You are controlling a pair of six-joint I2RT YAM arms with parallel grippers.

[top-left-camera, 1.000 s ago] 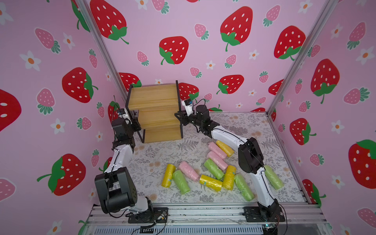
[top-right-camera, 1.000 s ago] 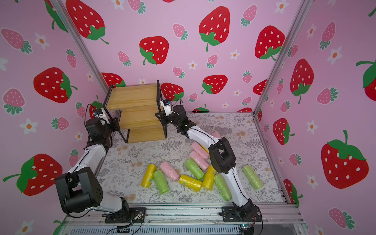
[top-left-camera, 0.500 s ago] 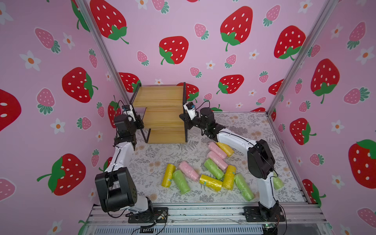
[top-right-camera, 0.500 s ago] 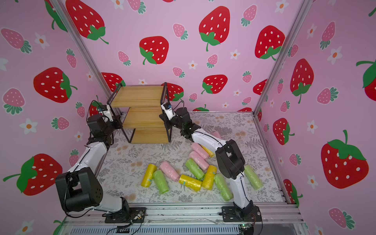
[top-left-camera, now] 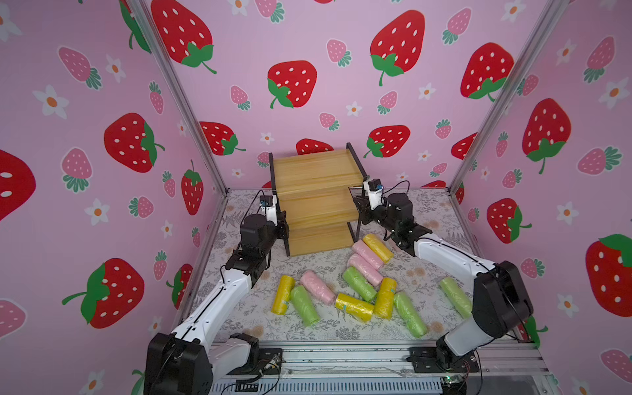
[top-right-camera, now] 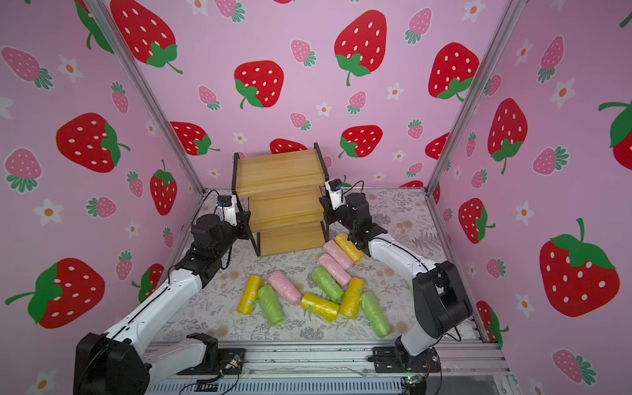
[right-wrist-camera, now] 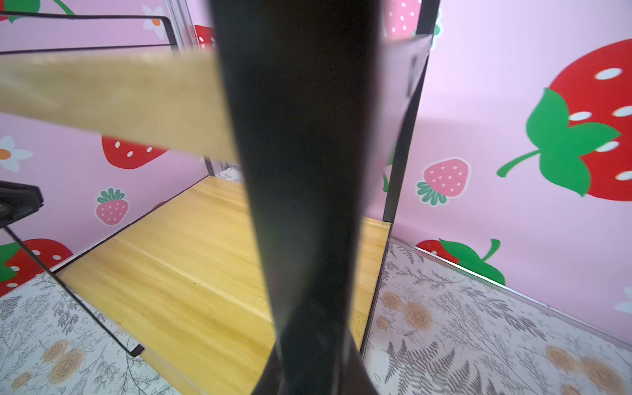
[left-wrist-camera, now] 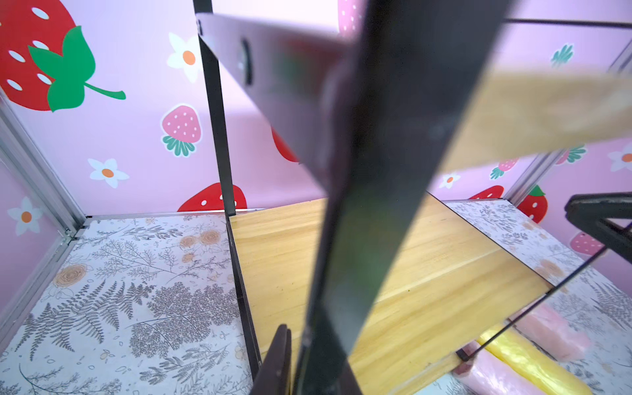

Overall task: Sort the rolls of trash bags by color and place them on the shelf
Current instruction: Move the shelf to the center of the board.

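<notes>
Top views show the shelf [top-left-camera: 314,167] shifted rightward from before.

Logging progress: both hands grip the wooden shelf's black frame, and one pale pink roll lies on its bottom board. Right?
No: both wrist views show the bottom board of the wooden shelf bare; the pale pink rolls lie on the floral table.

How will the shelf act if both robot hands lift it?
The shelf looks stiff, with wooden boards in a black metal frame, so it probably won't bend. It is tall, so it may tip if one hand lets go. With the left hand and right hand each shut on a front post, it should lift level.
</notes>
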